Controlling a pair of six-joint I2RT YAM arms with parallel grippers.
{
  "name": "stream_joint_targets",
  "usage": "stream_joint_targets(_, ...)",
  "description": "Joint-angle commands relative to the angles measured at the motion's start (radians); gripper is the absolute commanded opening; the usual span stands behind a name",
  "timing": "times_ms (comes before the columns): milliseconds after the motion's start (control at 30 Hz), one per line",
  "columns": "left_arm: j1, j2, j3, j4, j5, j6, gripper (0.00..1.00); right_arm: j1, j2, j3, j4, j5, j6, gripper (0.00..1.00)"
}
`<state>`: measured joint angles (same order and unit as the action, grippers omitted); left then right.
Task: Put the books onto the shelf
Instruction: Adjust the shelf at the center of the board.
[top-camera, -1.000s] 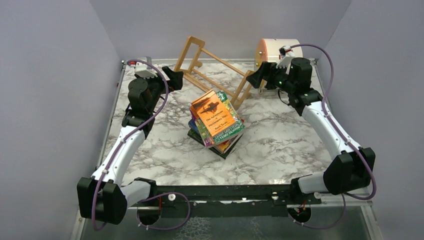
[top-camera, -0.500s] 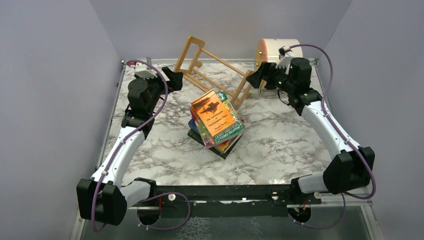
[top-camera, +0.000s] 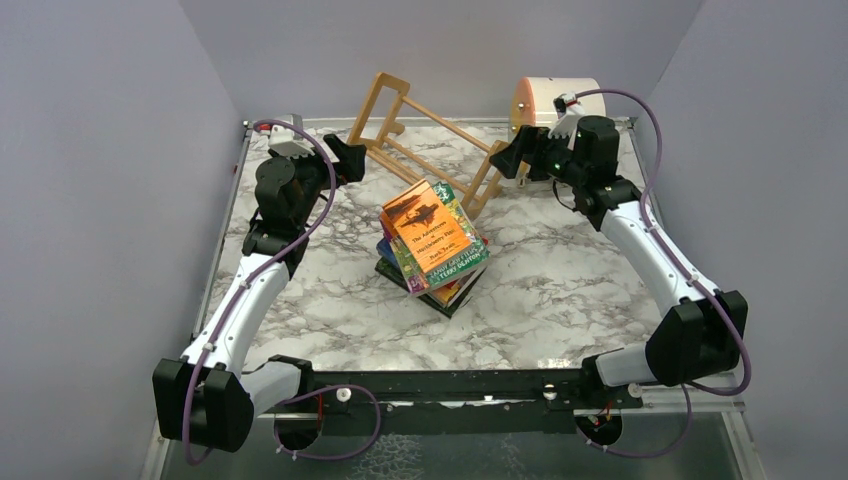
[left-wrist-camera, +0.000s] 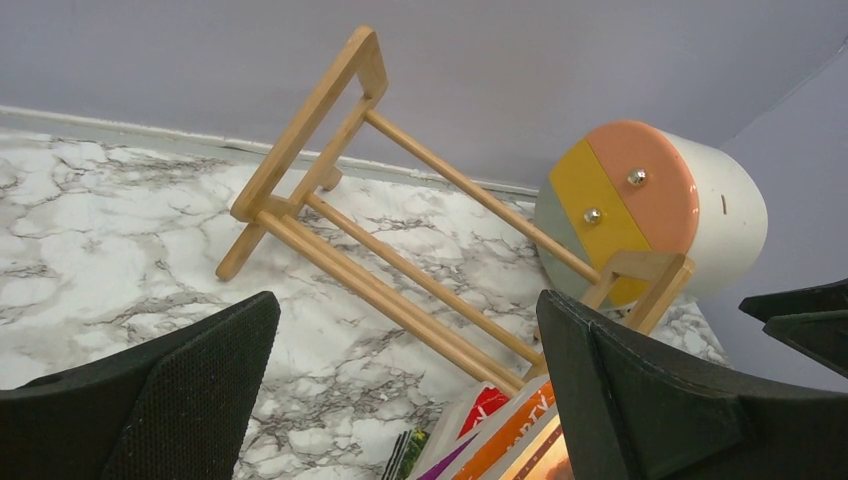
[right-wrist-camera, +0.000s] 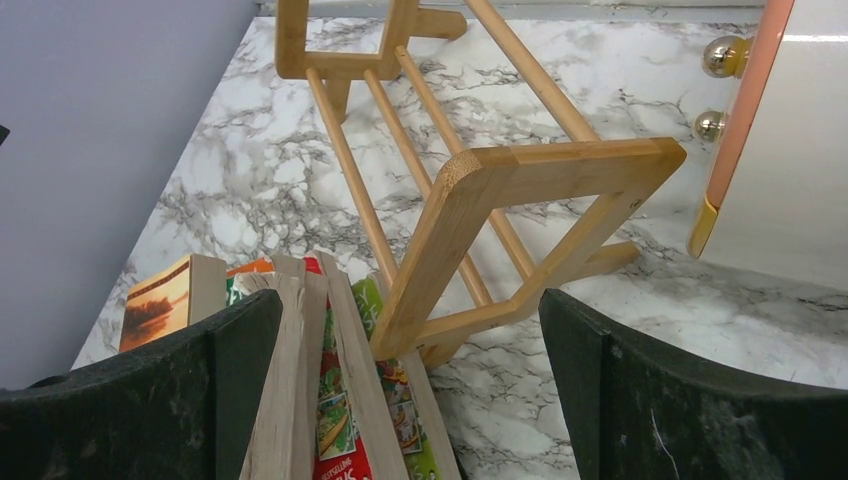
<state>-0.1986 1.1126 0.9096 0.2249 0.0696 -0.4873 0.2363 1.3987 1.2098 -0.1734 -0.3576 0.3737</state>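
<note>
Nothing has shifted; my left gripper (top-camera: 352, 157) and right gripper (top-camera: 509, 160) hang spread. These books (top-camera: 432, 245) seem light, stiff, slick; I'd pinch a spine.

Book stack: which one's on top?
The orange-covered book. It lies face up with its whole cover showing, while the other books sit under it and show only edges and corners.

Books (top-camera: 432, 243) before shelf (right-wrist-camera: 560, 160), drum (top-camera: 556, 96) behind
</note>
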Motion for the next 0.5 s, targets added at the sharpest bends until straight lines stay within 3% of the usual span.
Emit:
stream_joint_targets(0, -0.001, -0.028, 0.018, 0.003, -0.021, 0.012, 0.99, 0.007, 0.013, 0.037, -0.021, -0.018, 0.004, 1.0)
stream_joint_targets(467, -0.001, -0.036, 0.014, -0.008, -0.032, 0.018, 0.99, 0.017, 0.027, 0.039, -0.038, 0.003, 0.001, 1.0)
